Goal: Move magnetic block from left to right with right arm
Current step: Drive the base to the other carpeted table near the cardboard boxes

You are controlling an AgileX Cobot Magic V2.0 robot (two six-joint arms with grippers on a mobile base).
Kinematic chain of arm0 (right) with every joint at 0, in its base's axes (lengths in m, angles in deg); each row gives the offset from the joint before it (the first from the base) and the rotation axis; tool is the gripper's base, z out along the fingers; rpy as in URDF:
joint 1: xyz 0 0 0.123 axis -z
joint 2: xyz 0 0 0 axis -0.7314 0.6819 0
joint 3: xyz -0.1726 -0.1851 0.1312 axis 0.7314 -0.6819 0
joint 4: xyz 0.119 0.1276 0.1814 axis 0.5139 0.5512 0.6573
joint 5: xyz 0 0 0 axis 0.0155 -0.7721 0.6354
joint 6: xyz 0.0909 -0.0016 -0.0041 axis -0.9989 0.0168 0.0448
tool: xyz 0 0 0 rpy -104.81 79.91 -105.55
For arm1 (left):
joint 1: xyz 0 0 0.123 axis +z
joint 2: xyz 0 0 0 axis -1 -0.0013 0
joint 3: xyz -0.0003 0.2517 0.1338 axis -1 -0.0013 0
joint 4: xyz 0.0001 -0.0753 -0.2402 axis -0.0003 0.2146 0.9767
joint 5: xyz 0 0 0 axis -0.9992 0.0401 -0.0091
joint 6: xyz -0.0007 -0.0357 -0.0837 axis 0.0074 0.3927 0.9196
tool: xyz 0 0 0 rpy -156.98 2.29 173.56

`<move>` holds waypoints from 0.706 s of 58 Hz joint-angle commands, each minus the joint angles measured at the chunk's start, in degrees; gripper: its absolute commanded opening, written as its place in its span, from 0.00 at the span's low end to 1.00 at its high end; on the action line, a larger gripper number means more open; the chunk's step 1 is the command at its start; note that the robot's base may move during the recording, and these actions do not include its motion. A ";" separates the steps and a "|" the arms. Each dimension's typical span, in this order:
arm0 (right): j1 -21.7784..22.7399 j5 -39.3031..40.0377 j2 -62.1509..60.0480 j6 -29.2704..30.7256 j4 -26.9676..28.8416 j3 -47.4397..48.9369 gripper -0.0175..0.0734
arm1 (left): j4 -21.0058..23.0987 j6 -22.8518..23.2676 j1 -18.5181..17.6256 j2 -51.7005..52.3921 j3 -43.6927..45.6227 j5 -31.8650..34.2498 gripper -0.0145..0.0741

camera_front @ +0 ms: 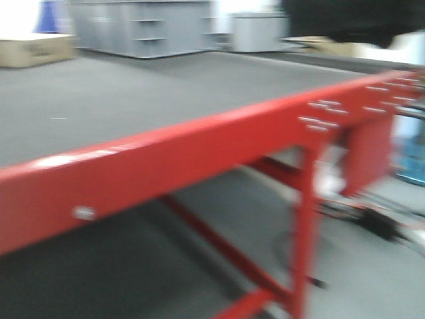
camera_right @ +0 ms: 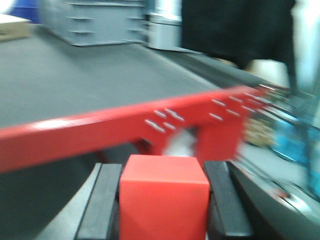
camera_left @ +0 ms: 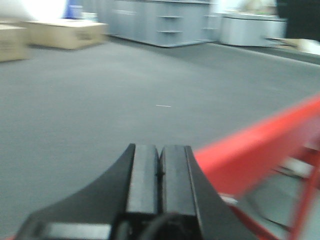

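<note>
Block [camera_right: 164,192] was clamped in the right claw [camera_right: 163,205], between its two black fingers [camera_right: 102,200], with the red rail [camera_right: 125,127] showing behind it. All pretty blurry tbh. Left claw [camera_left: 160,170] was pinched together on nothing.

The block looked like a stiff, light cube with smooth matte faces. My guess was it wouldn't crush but could slip or twist if grabbed off-centre. Flat pads on two opposite faces, near the middle, seemed the right hold, and that's roughly where they sat.

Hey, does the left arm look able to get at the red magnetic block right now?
Probably not. The magnetic block sits clamped in the right gripper, and the left gripper is shut, facing only the gray tabletop.
</note>
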 commanded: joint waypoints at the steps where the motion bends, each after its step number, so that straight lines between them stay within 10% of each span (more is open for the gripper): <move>1: 0.20 5.27 1.03 0.30 -0.50 1.42 0.37 | 0.27 0.34 -0.30 0.36 -0.46 4.74 0.02; 41: 0.20 5.27 1.03 0.30 -0.50 1.42 0.37 | 0.27 0.34 -0.30 0.36 -0.46 4.74 0.02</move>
